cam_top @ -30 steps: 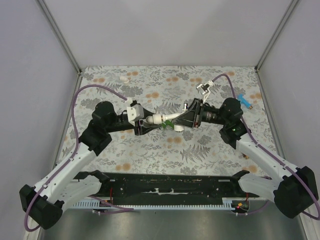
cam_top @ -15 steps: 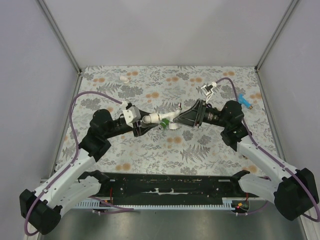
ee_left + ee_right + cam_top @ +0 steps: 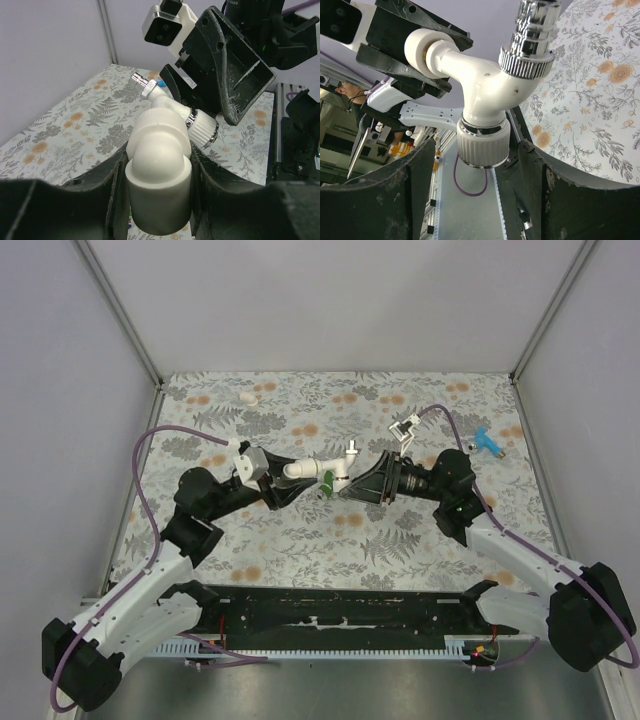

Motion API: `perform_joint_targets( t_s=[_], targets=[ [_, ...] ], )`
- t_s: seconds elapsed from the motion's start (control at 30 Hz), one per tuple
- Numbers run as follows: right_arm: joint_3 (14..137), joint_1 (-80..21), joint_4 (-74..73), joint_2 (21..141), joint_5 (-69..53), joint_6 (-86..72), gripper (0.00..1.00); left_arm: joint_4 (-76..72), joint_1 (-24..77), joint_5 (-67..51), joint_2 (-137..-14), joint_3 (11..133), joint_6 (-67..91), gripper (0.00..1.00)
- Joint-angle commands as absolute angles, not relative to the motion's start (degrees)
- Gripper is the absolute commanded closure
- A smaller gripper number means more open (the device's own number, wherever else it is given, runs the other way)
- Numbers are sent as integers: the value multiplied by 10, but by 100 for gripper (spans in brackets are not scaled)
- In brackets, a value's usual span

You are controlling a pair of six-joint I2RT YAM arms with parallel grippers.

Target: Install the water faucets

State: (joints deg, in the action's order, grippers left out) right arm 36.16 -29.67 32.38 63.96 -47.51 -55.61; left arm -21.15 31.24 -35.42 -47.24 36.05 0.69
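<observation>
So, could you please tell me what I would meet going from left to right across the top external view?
Small white fitting on the table → white elbow fitting → white faucet → blue faucet.

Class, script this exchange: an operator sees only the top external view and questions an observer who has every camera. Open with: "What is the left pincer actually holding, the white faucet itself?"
Observer: No. The left wrist view shows the left pincer clamped on a white elbow fitting; the white faucet joins its far end.
Operator: Is the right pincer gripping the faucet?
Observer: No. The right wrist view shows the right pincer open, with a gap on each side of the faucet's ribbed knob.
Operator: Any metal on it?
Observer: Yes, the spout tip is chrome.
</observation>
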Motion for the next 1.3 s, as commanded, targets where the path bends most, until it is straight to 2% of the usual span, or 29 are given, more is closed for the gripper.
perform_joint_targets(
  t_s=[0.0,0.17,0.4,0.77,0.9,1.0,1.27],
  targets=[
    [352,-306,396,651,-468,-576,27,-305,311,-337,-462,355,53,98],
    [360,-309,447,663,-478,-631,35,-301,311,-330,-464,352,31,98],
    [385,-310,430,642,-493,-654,46,-134,311,-283,-456,393,-121,98],
    [486,-289,250,597,-441,-493,46,-44,315,-321,-458,427,-168,98],
    [515,-279,151,576,-401,-390,35,-61,315,-318,-454,424,-143,98],
    [512,-278,56,558,-345,-224,25,-104,315,-318,-456,417,-85,98],
    [379,-277,177,455,-400,-65,9,-251,316,-376,-464,388,76,98]
  ],
)
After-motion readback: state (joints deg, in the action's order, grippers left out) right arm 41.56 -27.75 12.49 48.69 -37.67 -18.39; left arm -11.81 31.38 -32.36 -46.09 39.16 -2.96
